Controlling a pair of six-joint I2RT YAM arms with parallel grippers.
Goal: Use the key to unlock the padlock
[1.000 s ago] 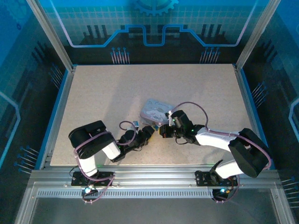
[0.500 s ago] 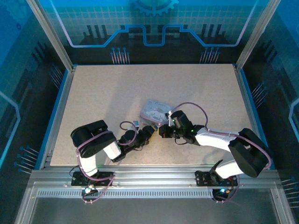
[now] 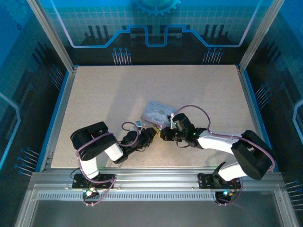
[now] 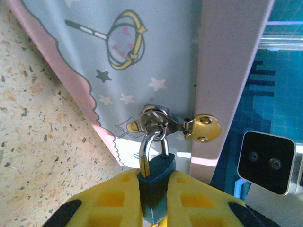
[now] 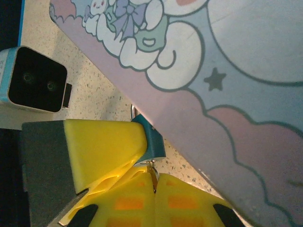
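The tiny dark bluish padlock (image 4: 155, 182) hangs by its silvery shackle from the tin's metal hasp (image 4: 156, 119). My left gripper (image 4: 155, 198) is shut on the padlock's body, its yellow fingers (image 4: 106, 201) on either side. In the right wrist view the padlock (image 5: 154, 142) shows teal beside the left gripper's yellow finger (image 5: 102, 149). My right gripper (image 5: 153, 187) is shut on the thin silvery key (image 5: 152, 176), whose tip meets the padlock's underside. From above, both grippers (image 3: 150, 134) (image 3: 163, 134) meet at the tin's near corner.
The lavender-blue tin (image 3: 156, 113) with a cartoon lid lies mid-table, tilted, its lid (image 5: 227, 61) close over the right gripper. A gold clasp plate (image 4: 206, 128) sits on the tin's edge. The table's speckled top (image 3: 109, 94) stretches open behind and to the left.
The right gripper has edged slightly left toward the left gripper. The left arm has barely moved.
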